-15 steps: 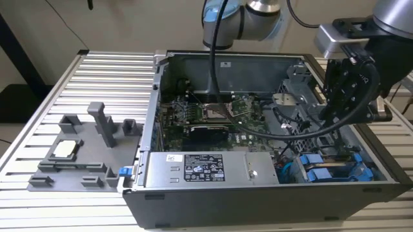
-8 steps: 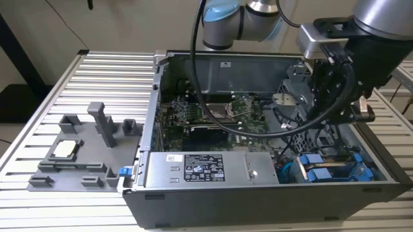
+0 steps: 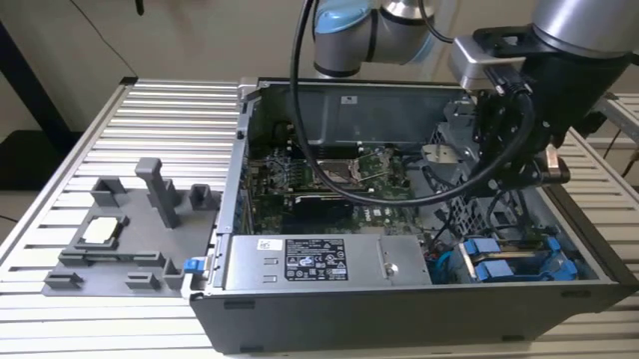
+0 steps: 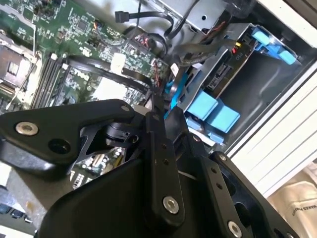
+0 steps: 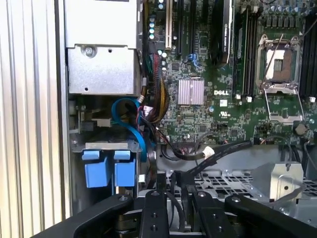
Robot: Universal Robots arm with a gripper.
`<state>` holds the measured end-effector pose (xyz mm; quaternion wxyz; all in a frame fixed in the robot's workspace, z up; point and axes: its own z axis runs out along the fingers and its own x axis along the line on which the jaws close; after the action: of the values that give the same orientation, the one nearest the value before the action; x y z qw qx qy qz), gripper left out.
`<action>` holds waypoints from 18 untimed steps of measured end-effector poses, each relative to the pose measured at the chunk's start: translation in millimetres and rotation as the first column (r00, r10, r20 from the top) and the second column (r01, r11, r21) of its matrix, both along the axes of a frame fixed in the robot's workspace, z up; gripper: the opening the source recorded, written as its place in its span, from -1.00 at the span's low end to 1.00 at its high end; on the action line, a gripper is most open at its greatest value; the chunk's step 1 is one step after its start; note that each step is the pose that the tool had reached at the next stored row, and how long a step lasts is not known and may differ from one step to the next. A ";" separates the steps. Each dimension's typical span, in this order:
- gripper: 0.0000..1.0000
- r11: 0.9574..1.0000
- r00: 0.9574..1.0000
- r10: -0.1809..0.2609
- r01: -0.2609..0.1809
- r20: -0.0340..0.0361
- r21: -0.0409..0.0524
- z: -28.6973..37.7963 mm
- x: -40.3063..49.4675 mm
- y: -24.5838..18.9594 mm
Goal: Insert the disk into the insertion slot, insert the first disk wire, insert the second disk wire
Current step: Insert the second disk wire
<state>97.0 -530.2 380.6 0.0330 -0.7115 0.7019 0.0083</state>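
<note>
You have the gripper (image 5: 173, 191) pinching the black wire (image 5: 230, 147), at twelve o'clock of the seated disk (image 3: 496, 269) in the exterior view, likely for plugging

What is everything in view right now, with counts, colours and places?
slatted table: one, silver, under everything.
computer case: one, dark grey, open, on the table.
fixture tray: one, grey, on the table at the exterior view's left.
motherboard: one, green, inside the case.
power-supply box: one, silver, inside the case beside the carriers.
blue disk carriers: two, side by side, in the case's corner.
drive cage: one, grey perforated, inside the case.
blue cable: one, curving beside the carriers.
robot arm: one, grey and blue, reaching into the case.
claw: one, black, by the drive cage.
</note>
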 end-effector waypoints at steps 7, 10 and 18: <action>-0.46 0.998 0.999 0.031 -0.031 0.007 -0.049 -3.6 -2.2 7.9; -0.46 0.998 0.999 0.043 -0.042 0.016 -0.053 -5.4 -3.1 14.9; -0.46 0.996 0.998 0.048 -0.044 0.047 -0.073 -9.9 -13.3 20.6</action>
<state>83.7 -509.6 370.7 0.0243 -0.7282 0.6842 -0.0334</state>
